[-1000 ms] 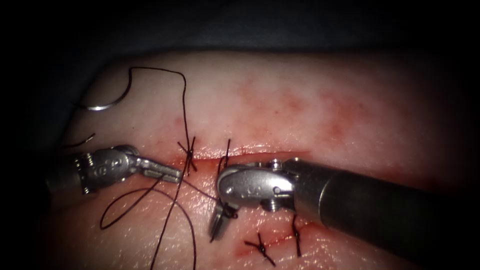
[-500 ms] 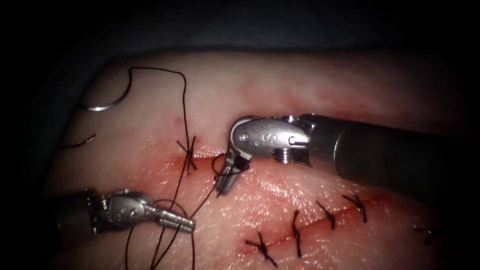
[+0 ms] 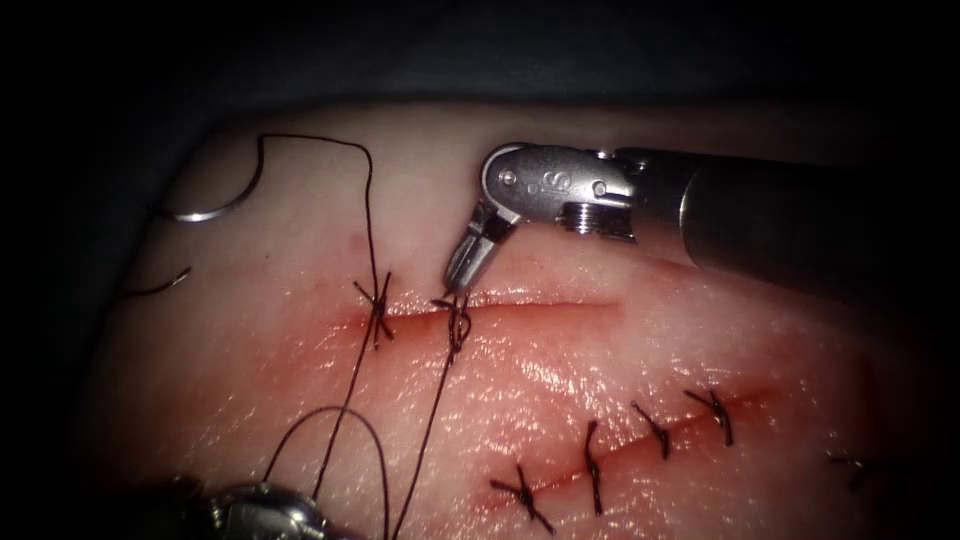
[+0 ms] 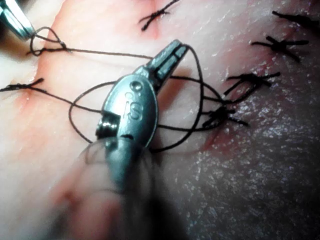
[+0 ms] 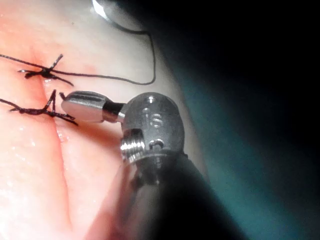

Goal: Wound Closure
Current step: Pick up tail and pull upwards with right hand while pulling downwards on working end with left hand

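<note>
The curved needle (image 3: 205,211) lies free on the tissue (image 3: 600,200), far left of the cut (image 3: 540,304), held by neither tool. Its thread (image 3: 368,200) runs down to a tied stitch (image 3: 378,303). A second knot (image 3: 456,318) sits on the cut. My right tool (image 3: 457,282) stands just above this knot, jaws shut on the thread's short end (image 5: 52,98). A long strand (image 3: 425,430) runs taut from the knot down to my left tool (image 4: 175,49), whose jaws are shut on it. The left tool's wrist (image 3: 262,505) is at the bottom edge.
A lower cut (image 3: 620,450) at the right front carries several tied stitches. A loose loop of thread (image 3: 330,420) lies on the tissue near the left tool. A cut end of thread (image 3: 160,285) rests at the far left. Red fluid wets the tissue around both cuts.
The right tool rose from below the cut to above it with the short end. The left tool drew back toward the bottom edge, and the loops closed into a knot on the cut.
</note>
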You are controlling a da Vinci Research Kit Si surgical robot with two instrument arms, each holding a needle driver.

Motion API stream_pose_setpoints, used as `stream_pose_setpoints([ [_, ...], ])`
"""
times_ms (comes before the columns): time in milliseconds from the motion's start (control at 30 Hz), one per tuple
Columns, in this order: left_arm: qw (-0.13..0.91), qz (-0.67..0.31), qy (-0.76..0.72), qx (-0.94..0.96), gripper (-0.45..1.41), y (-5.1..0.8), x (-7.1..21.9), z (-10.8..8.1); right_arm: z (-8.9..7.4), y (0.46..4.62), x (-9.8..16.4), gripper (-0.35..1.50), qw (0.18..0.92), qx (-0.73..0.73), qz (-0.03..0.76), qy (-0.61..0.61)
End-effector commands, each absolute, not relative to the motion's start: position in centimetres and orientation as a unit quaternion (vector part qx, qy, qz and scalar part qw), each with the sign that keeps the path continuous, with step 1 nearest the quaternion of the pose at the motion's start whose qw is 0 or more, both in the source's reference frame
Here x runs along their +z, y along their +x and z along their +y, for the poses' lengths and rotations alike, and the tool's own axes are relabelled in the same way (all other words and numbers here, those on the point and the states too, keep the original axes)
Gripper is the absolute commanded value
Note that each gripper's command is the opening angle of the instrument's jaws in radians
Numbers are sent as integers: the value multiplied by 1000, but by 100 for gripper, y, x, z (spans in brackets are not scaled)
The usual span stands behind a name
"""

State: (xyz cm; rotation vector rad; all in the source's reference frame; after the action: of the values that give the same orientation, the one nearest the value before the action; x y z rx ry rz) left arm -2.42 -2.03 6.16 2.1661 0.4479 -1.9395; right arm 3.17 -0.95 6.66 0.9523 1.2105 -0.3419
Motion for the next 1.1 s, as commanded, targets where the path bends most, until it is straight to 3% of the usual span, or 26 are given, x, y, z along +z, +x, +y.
stream_pose_setpoints([
  [33, 111, 197, 744, -628, -45, -256, 606, -219, -85, 326, 670, -35, 707, -153, 545, 424],
  [467, 122, 212, 748, -617, -45, -278, 597, -236, -52, 332, 685, -35, 761, -90, 548, 335],
  [567, 117, 270, 760, -579, -45, -279, 613, -249, -45, 330, 689, -35, 776, -80, 543, 311],
  [1100, 133, 304, 767, -549, -45, -279, 612, -251, -56, 328, 687, -35, 785, -70, 545, 285],
])
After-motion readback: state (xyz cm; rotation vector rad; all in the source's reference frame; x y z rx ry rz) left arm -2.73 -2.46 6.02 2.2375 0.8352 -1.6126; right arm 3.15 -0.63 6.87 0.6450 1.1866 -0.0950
